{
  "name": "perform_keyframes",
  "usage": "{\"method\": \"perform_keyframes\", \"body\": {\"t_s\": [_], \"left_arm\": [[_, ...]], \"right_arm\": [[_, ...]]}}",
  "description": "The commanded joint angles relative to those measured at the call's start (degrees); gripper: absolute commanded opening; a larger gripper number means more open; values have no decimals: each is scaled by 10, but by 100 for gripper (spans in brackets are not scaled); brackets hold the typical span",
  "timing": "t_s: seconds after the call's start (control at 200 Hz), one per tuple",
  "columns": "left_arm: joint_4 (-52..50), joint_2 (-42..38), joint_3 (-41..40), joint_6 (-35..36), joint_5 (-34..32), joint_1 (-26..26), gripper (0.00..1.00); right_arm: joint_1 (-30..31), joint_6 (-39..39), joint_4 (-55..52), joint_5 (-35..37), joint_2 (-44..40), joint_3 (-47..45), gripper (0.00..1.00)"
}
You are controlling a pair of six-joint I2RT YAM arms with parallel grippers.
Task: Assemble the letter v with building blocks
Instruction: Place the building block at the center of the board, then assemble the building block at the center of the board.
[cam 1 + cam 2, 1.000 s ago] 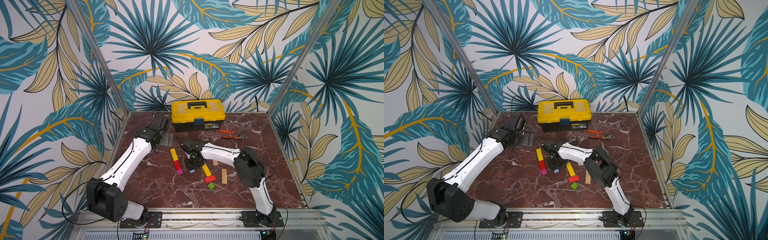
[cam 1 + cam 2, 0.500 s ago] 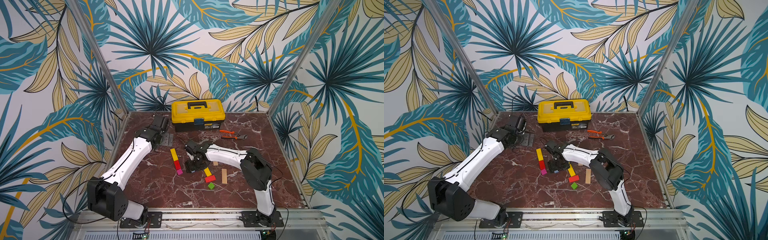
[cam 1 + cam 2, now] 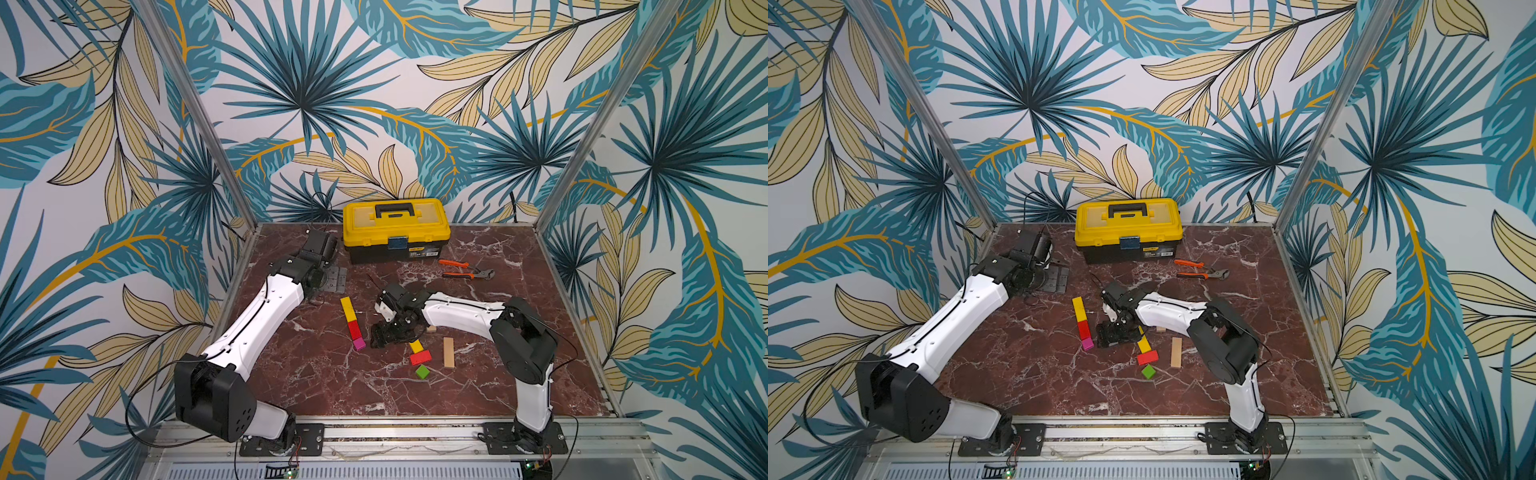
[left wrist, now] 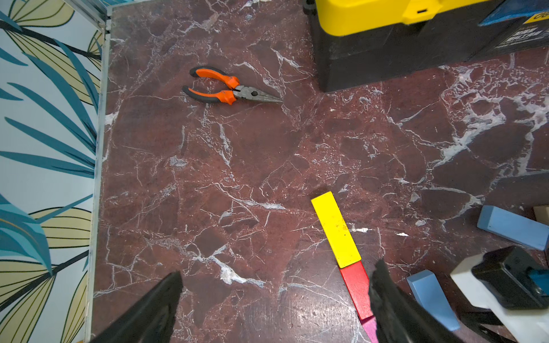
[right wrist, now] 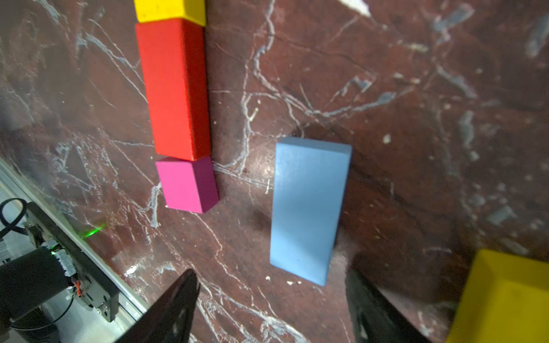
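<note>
**Right wrist: blue block (image 5: 309,208) loose**

It lay flat near the magenta cube (image 5: 185,185), which capped the row of red block (image 5: 175,89) and yellow bar (image 5: 169,10). I saw the right gripper (image 5: 270,279) with jaws apart, holding nothing; the left gripper (image 4: 276,271) gaped empty by the toolbox (image 3: 397,230).

Marble table (image 3: 316,386) bears blocks (image 3: 348,309), pliers (image 3: 465,269) and a toolbox (image 3: 397,230).

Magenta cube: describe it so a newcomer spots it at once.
Start at the yellow toolbox at the back of the marble table. In front of it, a yellow bar, a red block and the magenta cube lie end to end. The cube is that row's near end and the only pink piece; the green cube lies apart.
</note>
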Motion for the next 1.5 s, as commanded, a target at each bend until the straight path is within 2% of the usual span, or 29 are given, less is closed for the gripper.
{"method": "perform_keyframes", "body": {"t_s": [0.0,0.751,0.977,1.493], "left_arm": [[11,0,-7,0,2,4,99],[10,2,-6,3,7,4,99],[11,4,-6,3,10,5,100],[11,4,-7,3,9,5,99]], "right_arm": [[-1,-1,12,-24,7,-4,80],[1,31,64,-86,25,7,79],[8,23,38,-69,24,9,80],[17,31,51,-73,44,19,80]]}}
